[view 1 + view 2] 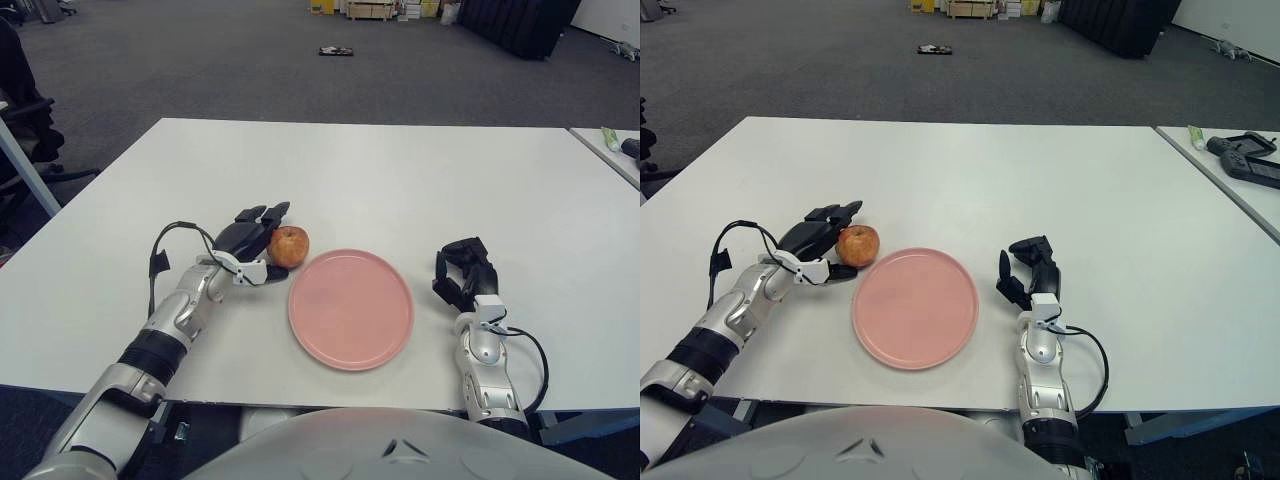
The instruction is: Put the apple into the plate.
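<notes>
A red-yellow apple stands on the white table, just off the upper left rim of the pink plate. My left hand is at the apple's left side. Its upper fingers reach over the apple's top and the thumb lies in front of it, so the apple sits between them. The fingers are spread, not closed around the fruit. The plate holds nothing. My right hand shows to the right of the plate, fingers relaxed and holding nothing.
A second table at the far right carries a black controller and a small green-white object. A dark chair is off the table's left edge. Grey carpet lies beyond the far edge.
</notes>
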{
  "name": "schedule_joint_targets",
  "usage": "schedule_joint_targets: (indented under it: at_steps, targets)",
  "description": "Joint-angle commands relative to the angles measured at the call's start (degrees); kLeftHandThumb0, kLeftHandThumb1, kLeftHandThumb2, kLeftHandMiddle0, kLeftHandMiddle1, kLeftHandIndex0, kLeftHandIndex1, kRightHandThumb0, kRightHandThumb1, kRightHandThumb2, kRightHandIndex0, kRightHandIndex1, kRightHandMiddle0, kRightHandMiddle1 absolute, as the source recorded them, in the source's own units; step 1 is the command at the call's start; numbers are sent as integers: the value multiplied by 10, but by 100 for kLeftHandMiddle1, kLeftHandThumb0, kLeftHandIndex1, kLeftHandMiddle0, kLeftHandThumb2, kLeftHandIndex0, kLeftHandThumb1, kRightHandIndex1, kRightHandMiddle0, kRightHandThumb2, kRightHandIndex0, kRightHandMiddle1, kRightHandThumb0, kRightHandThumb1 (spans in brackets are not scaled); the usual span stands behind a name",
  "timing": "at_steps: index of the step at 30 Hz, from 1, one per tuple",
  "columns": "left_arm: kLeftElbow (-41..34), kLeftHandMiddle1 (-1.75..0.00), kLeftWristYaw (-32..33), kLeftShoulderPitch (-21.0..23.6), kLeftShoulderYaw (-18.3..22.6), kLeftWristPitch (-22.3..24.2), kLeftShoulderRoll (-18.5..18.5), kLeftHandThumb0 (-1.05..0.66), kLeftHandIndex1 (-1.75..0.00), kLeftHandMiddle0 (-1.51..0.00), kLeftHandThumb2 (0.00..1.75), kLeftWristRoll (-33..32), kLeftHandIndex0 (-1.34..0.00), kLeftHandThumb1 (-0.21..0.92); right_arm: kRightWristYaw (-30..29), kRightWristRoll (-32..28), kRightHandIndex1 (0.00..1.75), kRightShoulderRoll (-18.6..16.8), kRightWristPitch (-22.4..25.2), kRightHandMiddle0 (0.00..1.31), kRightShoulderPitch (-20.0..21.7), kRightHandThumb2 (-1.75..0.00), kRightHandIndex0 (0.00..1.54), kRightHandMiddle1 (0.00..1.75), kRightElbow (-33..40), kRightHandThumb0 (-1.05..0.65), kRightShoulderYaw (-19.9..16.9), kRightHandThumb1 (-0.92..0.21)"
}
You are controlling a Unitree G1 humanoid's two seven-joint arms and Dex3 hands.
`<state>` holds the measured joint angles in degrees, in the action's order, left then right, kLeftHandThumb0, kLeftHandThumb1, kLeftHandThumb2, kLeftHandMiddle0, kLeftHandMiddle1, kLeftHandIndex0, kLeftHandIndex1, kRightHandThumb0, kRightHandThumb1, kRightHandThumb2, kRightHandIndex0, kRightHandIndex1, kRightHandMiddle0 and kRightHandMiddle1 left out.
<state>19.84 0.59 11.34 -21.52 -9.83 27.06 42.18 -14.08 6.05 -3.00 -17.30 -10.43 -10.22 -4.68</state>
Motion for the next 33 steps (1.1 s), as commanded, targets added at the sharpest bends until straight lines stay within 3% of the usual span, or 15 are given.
schedule_joint_targets:
  at_steps: [1,10,12,13,14,16,18,19,21,25,28,33]
  targets:
    - [19,-29,2,7,-16,-1,-2,-105,-36,0,40,15,0,87,-3,-2,126,-3,19,32,-9,-84,57,175,-7,-38,-3,-70]
    - [37,-35,14,22,-33,-1,-3,-105,-46,0,36,27,0,91,-2,-7,126,-6,17,33,-12,-84,57,175,-3,-38,-4,-70]
    - [42,-54,18,25,-36,-4,-3,-105,-67,0,34,29,0,91,-3,-7,127,-8,19,33,-13,-84,57,175,-1,-38,-5,-70]
    - [43,-70,20,26,-37,-5,-3,-104,-90,0,33,29,0,90,-3,-7,127,-9,20,33,-14,-84,57,175,0,-38,-5,-70]
    - [45,-76,23,27,-38,-7,-3,-104,-98,0,33,29,0,90,-4,-7,127,-9,21,33,-14,-84,57,175,1,-38,-5,-70]
    - [49,-104,30,29,-41,-11,-1,-104,-133,0,33,30,0,88,-4,-5,127,-9,21,33,-15,-84,57,175,1,-38,-5,-70]
    - [54,-130,37,31,-44,-17,0,-101,-154,0,44,31,-5,81,-4,-4,127,-9,21,33,-15,-84,57,175,1,-38,-5,-70]
    - [56,-146,39,32,-45,-20,1,-98,-161,-5,53,31,-12,73,-4,-4,127,-8,20,33,-15,-84,57,175,1,-38,-4,-70]
    - [58,-160,39,33,-46,-23,3,-93,-168,-15,64,30,-22,63,-3,-3,127,-8,18,33,-16,-85,58,175,1,-38,-4,-69]
    - [58,-172,23,35,-47,-18,5,-80,-173,-43,85,27,-46,43,-1,-6,127,-7,13,35,-17,-88,59,175,0,-38,-4,-66]
    - [54,-174,13,34,-45,-8,3,-74,-174,-57,91,23,-56,36,0,-7,127,-7,9,35,-17,-89,59,175,-1,-38,-4,-66]
    - [50,-174,12,28,-35,4,-3,-71,-175,-85,94,8,-67,37,1,-9,127,-8,7,35,-16,-89,59,175,-3,-38,-5,-66]
